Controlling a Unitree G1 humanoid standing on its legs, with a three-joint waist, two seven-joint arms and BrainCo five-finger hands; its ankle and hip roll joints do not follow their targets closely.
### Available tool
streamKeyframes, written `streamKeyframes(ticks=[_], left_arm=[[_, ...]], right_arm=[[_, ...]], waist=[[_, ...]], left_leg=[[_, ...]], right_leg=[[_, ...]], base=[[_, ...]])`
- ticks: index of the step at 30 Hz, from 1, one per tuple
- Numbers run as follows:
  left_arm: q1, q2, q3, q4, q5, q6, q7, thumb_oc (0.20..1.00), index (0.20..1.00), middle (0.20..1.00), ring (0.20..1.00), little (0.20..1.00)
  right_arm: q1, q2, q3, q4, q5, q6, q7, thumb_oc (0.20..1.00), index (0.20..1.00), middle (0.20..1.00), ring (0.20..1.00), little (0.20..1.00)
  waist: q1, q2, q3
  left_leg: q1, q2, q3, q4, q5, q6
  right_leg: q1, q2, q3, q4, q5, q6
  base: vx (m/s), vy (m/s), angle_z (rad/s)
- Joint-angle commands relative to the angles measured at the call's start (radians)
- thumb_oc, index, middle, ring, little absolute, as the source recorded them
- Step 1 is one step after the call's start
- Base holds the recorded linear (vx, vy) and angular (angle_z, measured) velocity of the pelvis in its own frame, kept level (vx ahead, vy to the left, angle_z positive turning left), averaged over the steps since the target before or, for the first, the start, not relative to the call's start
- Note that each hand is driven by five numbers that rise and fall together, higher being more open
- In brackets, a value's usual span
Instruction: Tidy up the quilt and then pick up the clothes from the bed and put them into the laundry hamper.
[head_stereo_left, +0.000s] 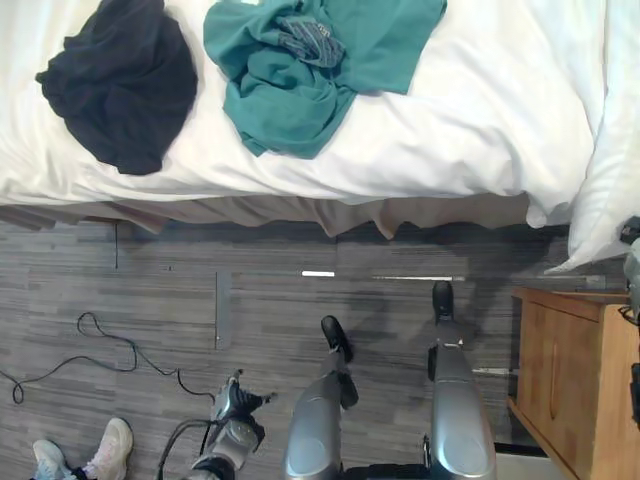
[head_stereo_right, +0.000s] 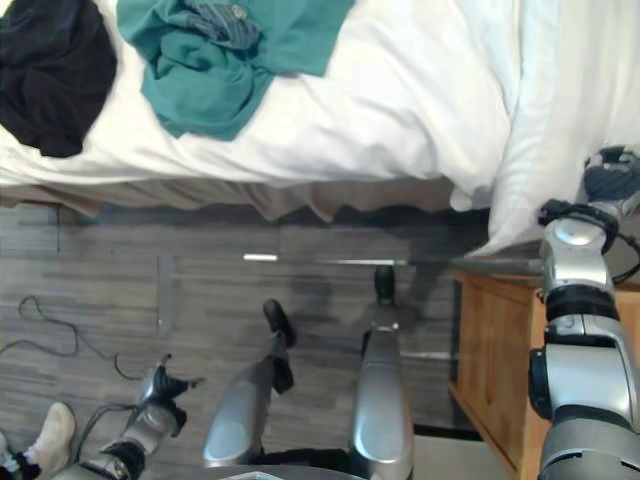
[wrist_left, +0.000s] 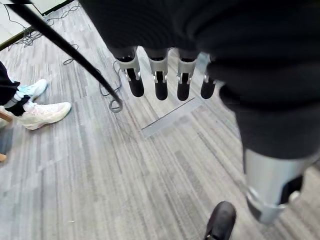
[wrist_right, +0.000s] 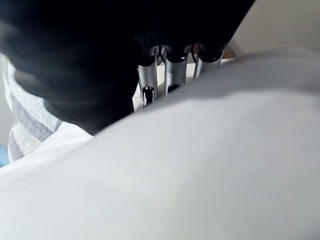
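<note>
The white quilt covers the bed along the top of the eye views and hangs over its near edge. A black garment lies bunched on it at the left. A crumpled teal garment lies beside it toward the middle. My right hand is up at the quilt's drooping right end, above the nightstand, and white quilt cloth lies across it in the right wrist view. My left hand hangs low over the floor with its fingers straight, holding nothing.
A wooden nightstand stands at the right, close to the bed's corner. A person's white shoes are on the grey plank floor at the lower left, near my left hand. A beige bed skirt lines the bed's edge.
</note>
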Motion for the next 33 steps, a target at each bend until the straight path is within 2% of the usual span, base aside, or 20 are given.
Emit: streamKeyframes(ticks=[1,4,5,6,8,11,13,15,16,17,18,19,22,24,27,29,30,31,32,33], left_arm=[[0.017,0.03,0.003,0.073,-0.022,0.026,0.039,1.0,1.0,1.0,1.0,1.0],[0.014,0.024,0.005,0.082,0.009,0.035,0.038,1.0,1.0,1.0,1.0,1.0],[0.017,0.021,0.006,0.082,0.017,0.037,0.032,1.0,1.0,1.0,1.0,1.0],[0.019,0.014,0.003,0.081,0.028,0.037,0.024,1.0,1.0,1.0,1.0,1.0],[0.026,0.005,-0.006,0.084,0.046,0.038,-0.002,1.0,1.0,1.0,1.0,1.0],[0.031,-0.004,-0.04,0.108,0.104,0.032,-0.105,1.0,1.0,1.0,1.0,1.0],[0.043,0.007,-0.039,0.107,0.114,0.035,-0.128,1.0,1.0,1.0,1.0,1.0],[0.041,0.007,-0.017,0.121,0.084,0.035,-0.12,1.0,1.0,1.0,1.0,1.0],[0.041,0.008,-0.016,0.121,0.084,0.034,-0.12,1.0,1.0,1.0,1.0,1.0],[0.033,0.003,0.003,0.124,0.066,0.031,-0.099,1.0,1.0,1.0,1.0,1.0],[0.034,0.003,0.004,0.124,0.066,0.031,-0.099,1.0,1.0,1.0,1.0,1.0],[0.055,0.004,0.024,0.131,0.06,0.028,-0.096,1.0,1.0,1.0,1.0,1.0],[0.075,0.002,0.037,0.149,0.06,0.02,-0.084,1.0,1.0,1.0,1.0,1.0],[0.081,0.0,0.052,0.163,0.057,0.026,-0.089,1.0,1.0,1.0,1.0,1.0],[0.066,0.018,0.082,0.168,0.038,0.035,-0.079,1.0,1.0,1.0,1.0,1.0],[0.056,0.03,0.095,0.18,0.025,0.052,-0.073,1.0,1.0,1.0,1.0,1.0],[0.054,0.037,0.094,0.179,0.026,0.055,-0.071,1.0,1.0,1.0,1.0,1.0],[0.053,0.037,0.094,0.179,0.026,0.055,-0.071,1.0,1.0,1.0,1.0,1.0],[0.051,0.045,0.072,0.16,0.036,0.057,-0.085,1.0,1.0,1.0,1.0,1.0],[0.052,0.049,0.061,0.149,0.049,0.059,-0.092,1.0,1.0,1.0,1.0,1.0]], right_arm=[[0.243,0.143,0.019,0.084,0.063,0.074,0.049,0.2,0.2,0.2,0.2,0.2],[0.368,0.233,-0.007,0.13,0.062,0.086,0.085,0.2,0.2,0.2,0.2,0.2],[0.4,0.259,-0.007,0.155,0.058,0.097,0.102,0.558,0.558,0.558,0.558,0.558],[0.437,0.288,-0.001,0.193,0.044,0.11,0.128,1.0,1.0,1.0,1.0,1.0],[0.496,0.333,0.014,0.26,0.021,0.136,0.185,1.0,1.0,1.0,1.0,1.0],[0.569,0.402,0.154,0.356,-0.171,0.197,0.326,1.0,1.0,1.0,1.0,1.0],[0.587,0.432,0.203,0.353,-0.234,0.209,0.368,1.0,1.0,1.0,1.0,1.0],[0.567,0.44,0.242,0.348,-0.286,0.205,0.365,1.0,1.0,1.0,1.0,1.0],[0.567,0.441,0.242,0.348,-0.286,0.205,0.365,1.0,1.0,1.0,1.0,1.0],[0.558,0.457,0.278,0.348,-0.338,0.214,0.368,1.0,1.0,1.0,1.0,1.0],[0.558,0.457,0.278,0.348,-0.338,0.215,0.368,1.0,1.0,1.0,1.0,1.0],[0.542,0.465,0.316,0.316,-0.383,0.215,0.381,1.0,1.0,1.0,1.0,1.0],[0.533,0.46,0.331,0.292,-0.41,0.203,0.389,1.0,1.0,1.0,1.0,1.0],[0.53,0.461,0.313,0.281,-0.402,0.203,0.391,1.0,1.0,1.0,1.0,1.0],[0.538,0.47,0.302,0.273,-0.415,0.211,0.396,1.0,1.0,1.0,1.0,1.0],[0.533,0.49,0.301,0.279,-0.412,0.224,0.393,1.0,1.0,1.0,1.0,1.0],[0.533,0.493,0.302,0.281,-0.404,0.222,0.389,1.0,1.0,1.0,1.0,1.0],[0.532,0.493,0.302,0.281,-0.404,0.222,0.389,1.0,1.0,1.0,1.0,1.0],[0.541,0.5,0.306,0.268,-0.379,0.207,0.381,1.0,1.0,1.0,1.0,1.0],[0.546,0.505,0.313,0.254,-0.362,0.2,0.379,1.0,1.0,1.0,1.0,1.0]], waist=[[-0.008,-0.059,-0.062],[-0.017,-0.069,-0.082],[-0.018,-0.071,-0.096],[-0.019,-0.073,-0.115],[-0.02,-0.078,-0.162],[-0.003,-0.079,-0.246],[0.009,-0.1,-0.253],[0.033,-0.12,-0.237],[0.03,-0.119,-0.237],[0.044,-0.123,-0.243],[0.043,-0.123,-0.241],[0.054,-0.112,-0.267],[0.081,-0.101,-0.293],[0.084,-0.094,-0.318],[0.106,-0.139,-0.315],[0.117,-0.179,-0.297],[0.125,-0.183,-0.294],[0.123,-0.185,-0.297],[0.113,-0.198,-0.294],[0.095,-0.198,-0.29]], left_leg=[[-0.025,0.087,-0.068,0.232,-0.18,-0.073],[0.027,0.082,-0.067,0.198,-0.188,-0.071],[0.05,0.077,-0.065,0.176,-0.18,-0.07],[0.082,0.07,-0.063,0.149,-0.179,-0.071],[0.132,0.053,-0.071,0.074,-0.156,-0.071],[0.197,0.042,-0.092,-0.003,-0.135,-0.078],[0.154,0.026,-0.127,0.129,-0.157,-0.084],[0.084,0.02,-0.203,0.267,-0.138,-0.122],[0.08,0.021,-0.207,0.272,-0.14,-0.122],[0.066,0.057,-0.224,0.229,-0.138,-0.134],[0.071,0.057,-0.225,0.228,-0.139,-0.134],[0.08,0.153,-0.208,0.099,-0.081,-0.134],[0.08,0.249,-0.192,-0.044,0.026,-0.179],[0.096,0.258,-0.171,-0.045,0.01,-0.179],[0.079,0.222,-0.163,0.052,-0.064,-0.159],[0.11,0.189,-0.114,0.077,-0.104,-0.125],[0.123,0.181,-0.091,0.081,-0.115,-0.112],[0.118,0.178,-0.093,0.08,-0.113,-0.11],[0.151,0.146,-0.06,0.069,-0.123,-0.085],[0.171,0.126,-0.051,0.049,-0.119,-0.073]], right_leg=[[0.021,-0.008,0.007,0.147,-0.187,0.041],[0.068,-0.013,-0.006,0.118,-0.181,0.044],[0.095,-0.015,-0.015,0.096,-0.17,0.045],[0.136,-0.019,-0.029,0.061,-0.17,0.05],[0.206,-0.025,-0.054,-0.014,-0.146,0.057],[0.314,-0.033,-0.091,-0.133,-0.111,0.066],[0.374,-0.045,-0.102,-0.172,-0.112,0.055],[0.394,-0.06,-0.099,-0.182,-0.118,0.046],[0.394,-0.06,-0.103,-0.182,-0.118,0.046],[0.408,-0.088,-0.114,-0.181,-0.122,0.056],[0.412,-0.087,-0.116,-0.182,-0.124,0.056],[0.415,-0.112,-0.106,-0.179,-0.129,0.091],[0.451,-0.167,-0.1,-0.19,-0.145,0.133],[0.455,-0.195,-0.105,-0.18,-0.13,0.133],[0.441,-0.281,-0.103,-0.09,-0.029,0.133],[0.418,-0.347,-0.208,-0.032,0.073,0.133],[0.415,-0.354,-0.275,-0.007,0.061,0.126],[0.413,-0.356,-0.277,-0.01,0.065,0.127],[0.388,-0.255,-0.313,0.044,-0.032,0.097],[0.357,-0.161,-0.278,0.065,-0.093,0.079]], base=[[0.01,-0.005,0.09],[0.07,0.012,0.02],[0.12,0.014,-0.04],[0.14,0.006,-0.01],[0.22,-0.008,0.15],[0.19,-0.03,0.34],[0.03,-0.001,0.39],[-0.04,0.042,0.18],[0.01,0.163,0.25],[0.03,0.135,0.19],[0.17,0.457,0.28],[0.23,0.548,0.39],[0.27,0.585,0.1],[0.18,0.564,-0.29],[0.17,0.431,0.26],[0.14,0.379,-0.15],[0.09,0.264,-0.19],[0.19,0.401,-0.57],[0.24,0.445,-0.58],[0.36,0.584,-0.66]])
